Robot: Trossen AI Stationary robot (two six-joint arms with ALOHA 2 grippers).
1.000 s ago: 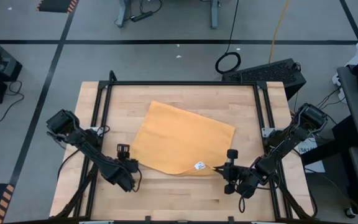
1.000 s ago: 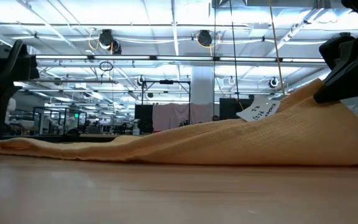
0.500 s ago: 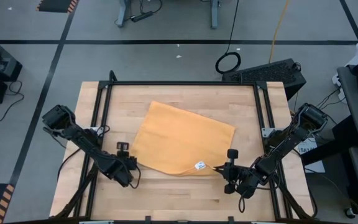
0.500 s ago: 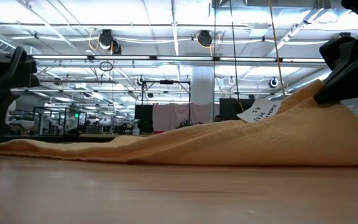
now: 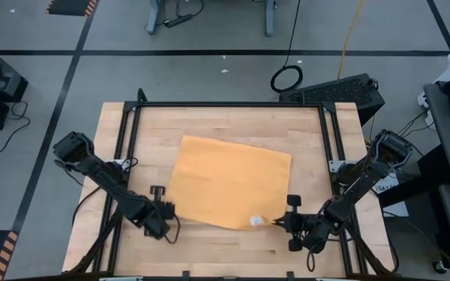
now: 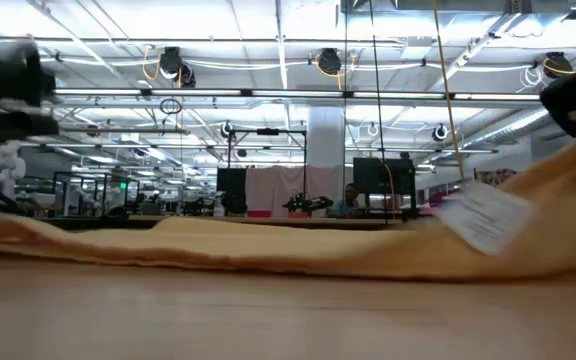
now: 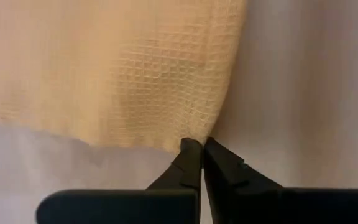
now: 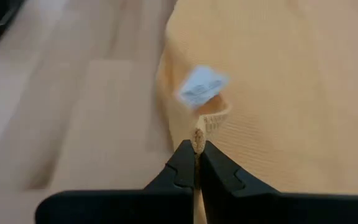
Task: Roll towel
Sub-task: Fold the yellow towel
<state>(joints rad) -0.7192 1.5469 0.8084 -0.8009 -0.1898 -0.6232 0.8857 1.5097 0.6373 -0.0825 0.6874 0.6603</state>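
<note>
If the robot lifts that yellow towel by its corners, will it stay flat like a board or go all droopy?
Probably droopy. The towel already sags in the low view, rising only where the right gripper pinches its corner. Its thin waffle weave, seen near the left gripper, suggests it is soft and light, so it should bend and roll easily.
</note>
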